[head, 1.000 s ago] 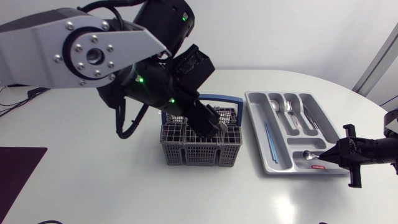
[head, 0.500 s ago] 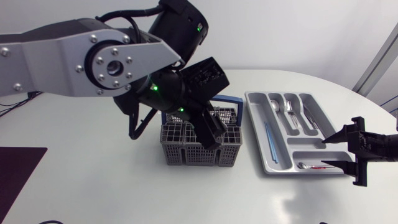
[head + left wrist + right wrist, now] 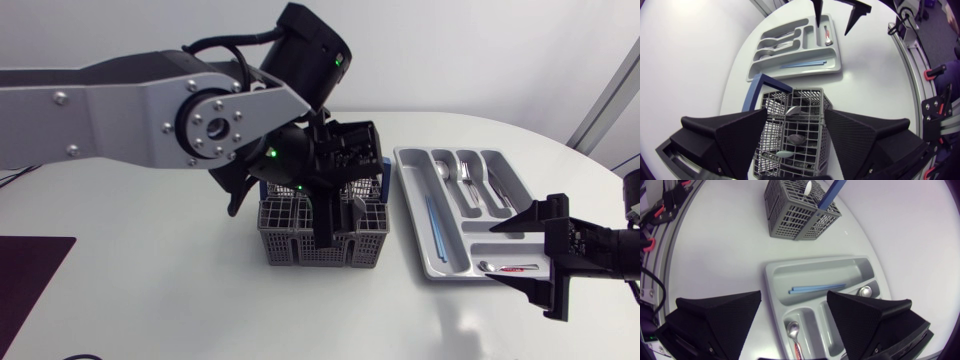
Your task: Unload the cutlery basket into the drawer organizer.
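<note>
left gripper [image 3: 796,117] above grey plastic mesh cutlery basket [image 3: 300,248]
both wide open, empty; right gripper [image 3: 794,300] over grey plastic drawer organizer [image 3: 414,222].

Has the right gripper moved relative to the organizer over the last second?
Yes. The right gripper has opened and risen from the drawer organizer's small end compartment, where its tips were; the spoon now lies there beneath it.

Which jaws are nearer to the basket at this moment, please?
Left. The left jaws hang open right over the basket. The right jaws stand open over the organizer, with only part of it between them and the basket.
</note>
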